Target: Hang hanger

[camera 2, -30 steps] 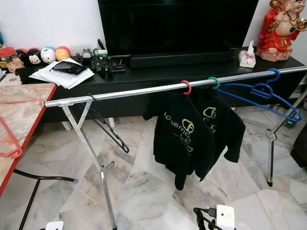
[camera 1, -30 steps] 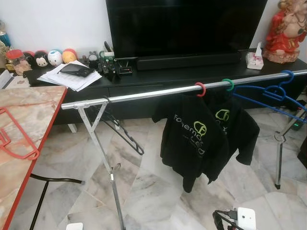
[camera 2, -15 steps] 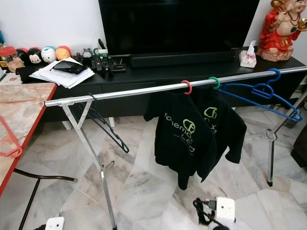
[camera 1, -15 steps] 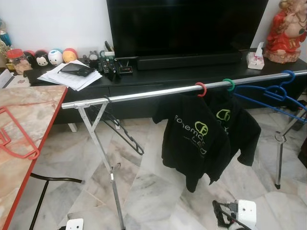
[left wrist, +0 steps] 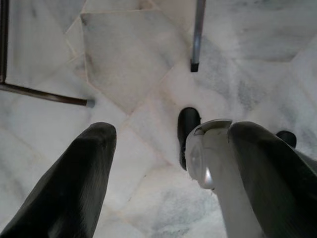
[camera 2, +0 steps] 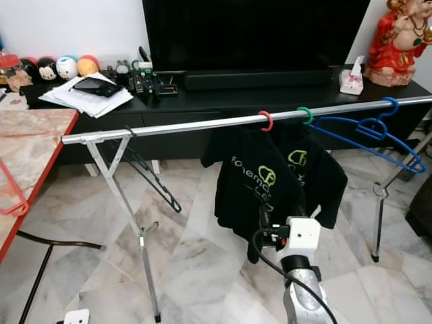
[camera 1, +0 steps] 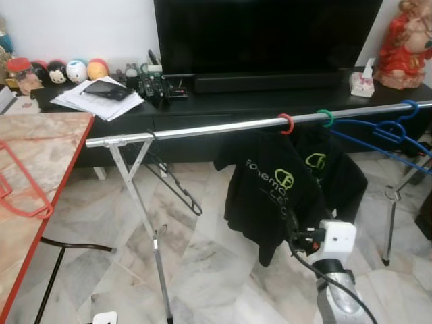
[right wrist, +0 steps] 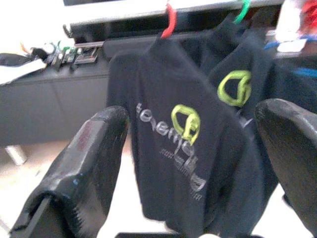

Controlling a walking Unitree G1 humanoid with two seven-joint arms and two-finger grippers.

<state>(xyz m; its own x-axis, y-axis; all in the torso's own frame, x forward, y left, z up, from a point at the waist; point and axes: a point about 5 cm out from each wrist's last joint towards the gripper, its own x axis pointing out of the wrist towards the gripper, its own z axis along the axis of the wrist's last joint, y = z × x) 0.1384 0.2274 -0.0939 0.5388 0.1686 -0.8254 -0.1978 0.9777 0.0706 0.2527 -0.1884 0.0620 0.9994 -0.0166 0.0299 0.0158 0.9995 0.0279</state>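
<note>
A silver clothes rail (camera 1: 223, 126) runs across in front of me. On it hang a thin black hanger (camera 1: 173, 182) at the left, a red-hooked hanger (camera 1: 285, 124) and a green-hooked hanger (camera 1: 326, 118) that each carry a black shirt (camera 1: 270, 196), and a bare blue hanger (camera 1: 385, 131) at the right. A red hanger (camera 1: 23, 192) lies on the table at my left. My right arm (camera 1: 335, 241) is raised before the shirts. My right gripper (right wrist: 198, 163) is open and faces the printed shirt (right wrist: 183, 148), holding nothing. My left gripper (left wrist: 173, 134) hangs open over the floor.
A black TV console (camera 1: 223, 101) with papers (camera 1: 98, 104), toys and a red statue (camera 1: 405, 40) stands behind the rail, under a large TV (camera 1: 263, 34). A marble table with a red edge (camera 1: 47, 223) is at my left. The rail's legs (camera 1: 142, 223) stand on the marble floor.
My right arm has risen from the bottom edge to the front of the black shirts. The view has shifted slightly; the hangers have not moved.
</note>
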